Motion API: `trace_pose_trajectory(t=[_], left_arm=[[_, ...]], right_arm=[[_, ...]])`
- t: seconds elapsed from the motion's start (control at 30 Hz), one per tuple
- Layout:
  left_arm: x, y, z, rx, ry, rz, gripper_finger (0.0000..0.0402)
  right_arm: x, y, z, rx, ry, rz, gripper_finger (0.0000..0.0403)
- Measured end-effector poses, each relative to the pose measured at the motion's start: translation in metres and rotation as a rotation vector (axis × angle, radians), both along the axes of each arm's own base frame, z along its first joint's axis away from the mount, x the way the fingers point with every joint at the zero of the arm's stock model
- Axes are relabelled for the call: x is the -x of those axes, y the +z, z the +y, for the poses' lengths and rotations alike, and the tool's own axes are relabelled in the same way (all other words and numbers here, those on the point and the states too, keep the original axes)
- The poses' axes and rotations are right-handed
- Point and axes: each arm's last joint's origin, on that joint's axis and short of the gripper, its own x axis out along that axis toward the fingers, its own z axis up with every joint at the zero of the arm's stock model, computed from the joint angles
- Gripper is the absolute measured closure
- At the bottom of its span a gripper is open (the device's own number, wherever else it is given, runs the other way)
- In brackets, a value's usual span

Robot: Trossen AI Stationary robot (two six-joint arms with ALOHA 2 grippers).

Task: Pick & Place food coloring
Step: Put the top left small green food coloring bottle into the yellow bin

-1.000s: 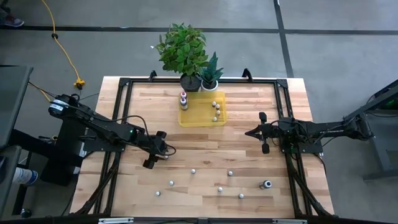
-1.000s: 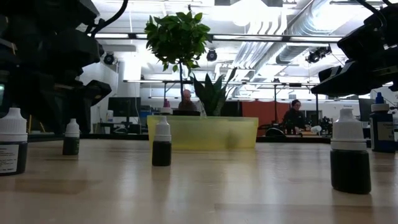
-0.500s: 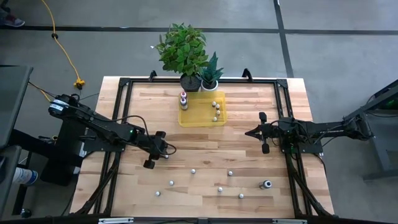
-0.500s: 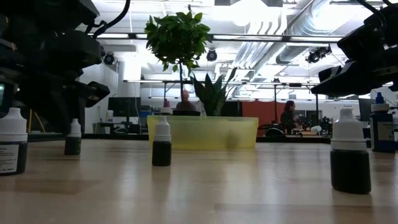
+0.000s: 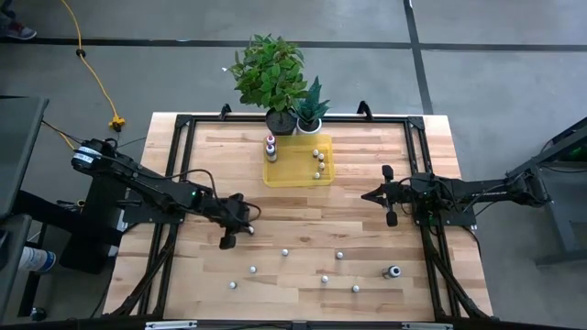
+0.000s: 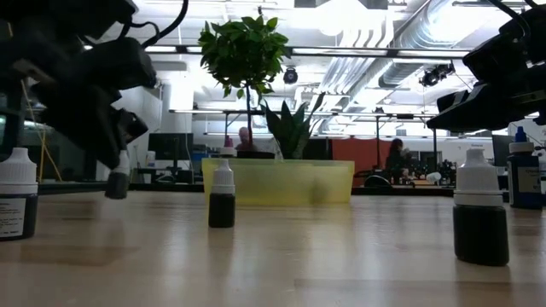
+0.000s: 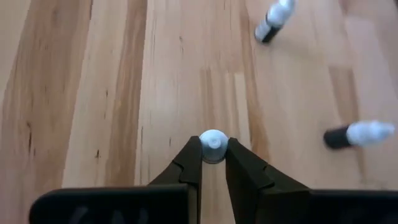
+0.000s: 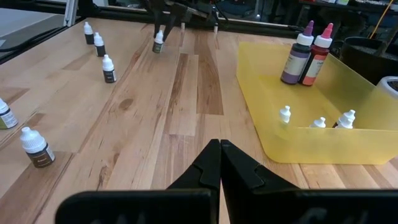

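The left tool [image 7: 212, 163] pinches a small food coloring bottle [image 7: 212, 147] by its whitish cap, one dark finger pressed against each side. In the low view that bottle [image 6: 118, 180] hangs tilted under the tool, its base just clear of the tabletop [image 5: 367, 229]. From above, the left tool [image 5: 228, 236] sits over the left half of the wood, a little in front of the middle.

The right tool [image 8: 219, 149] has its fingers pressed together with nothing between them — it waits over the right side of the tabletop [image 5: 371, 194], near the edge.

Other small bottles stand scattered across the near part of the tabletop [image 5: 285, 250] [image 5: 339, 255] [image 5: 325, 278], well apart from one another. The yellow tray [image 5: 284, 174] lies at the far middle, just in front of two potted plants [image 5: 271, 78]. Inside it, a purple bottle [image 8: 296, 56] and a red bottle [image 8: 318, 55] stand upright side by side at one end, and a few tiny white-capped bottles [image 8: 285, 114] rest near the other end.

In the low view, three bottles stand upright close to the camera — one at the left edge [image 6: 17, 194], one ahead of the tray [image 6: 222, 194], one at the right [image 6: 480, 213].
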Motion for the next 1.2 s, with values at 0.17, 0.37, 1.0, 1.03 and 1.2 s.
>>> trace_pose_trajectory(t=[0.17, 0.37, 1.0, 1.03, 1.2], left_arm=[[-0.006, 0.007, 0.000, 0.063, 0.111, -0.054, 0.0365], [-0.018, 0.024, 0.007, 0.061, 0.235, -0.131, 0.0365], [-0.090, 0.114, 0.088, -0.132, 0.655, -0.114, 0.0364], [-0.095, 0.115, 0.092, -0.136, 0.663, -0.098, 0.0364], [-0.126, 0.116, 0.108, -0.168, 0.646, -0.043, 0.0364]], right_arm=[[0.000, 0.000, 0.000, 0.000, 0.000, 0.000, 0.0402], [0.000, 0.000, 0.000, 0.000, -0.001, 0.000, 0.0402], [0.000, 0.000, 0.000, 0.000, 0.000, 0.000, 0.0402], [0.000, 0.000, 0.000, 0.000, -0.001, 0.000, 0.0402], [0.000, 0.000, 0.000, 0.000, -0.001, 0.000, 0.0402]])
